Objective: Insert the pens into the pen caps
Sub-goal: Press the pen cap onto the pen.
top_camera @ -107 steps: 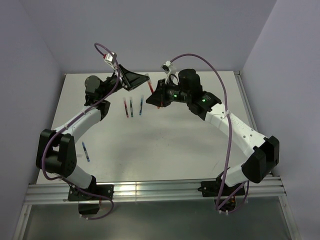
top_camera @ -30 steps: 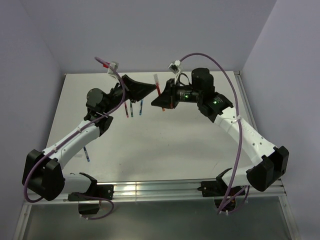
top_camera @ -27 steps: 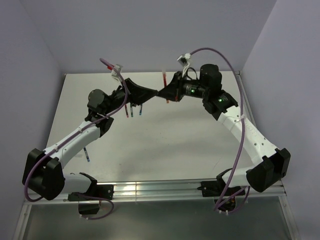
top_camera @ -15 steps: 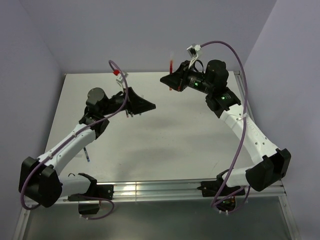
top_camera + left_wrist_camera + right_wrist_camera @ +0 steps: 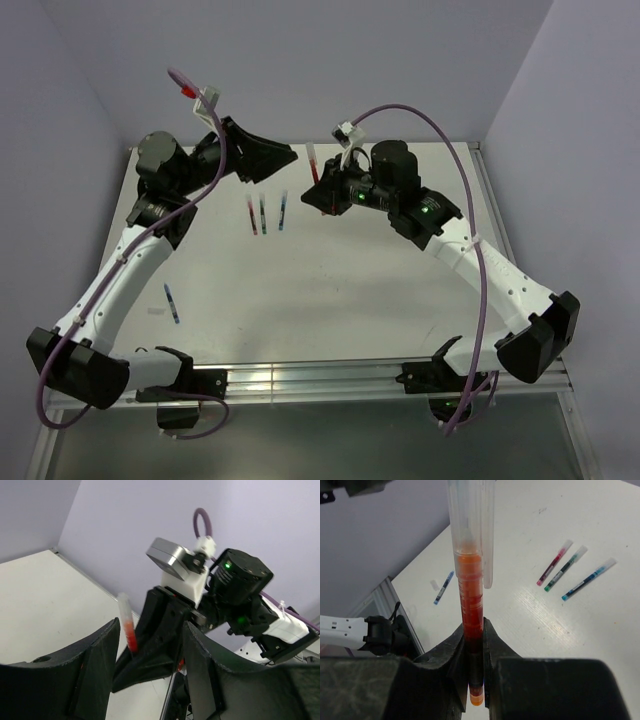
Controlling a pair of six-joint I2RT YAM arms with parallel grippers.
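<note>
I have the red pen [image 5: 470, 600] clamped upright in my right gripper [image 5: 474, 647] over the far table [image 5: 350, 290], clear cap [image 5: 470, 515] on top. My left gripper [image 5: 280, 157] gapes, empty (three more pens [image 5: 263, 213] lie left of the red one).

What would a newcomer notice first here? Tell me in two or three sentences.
The right pincer, raised over the far middle of the table, grips a red pen upright, a clear cap on its top. The left pincer hangs open and empty beside it. Below lie three pens side by side, with a blue pen alone nearer the front left.
</note>
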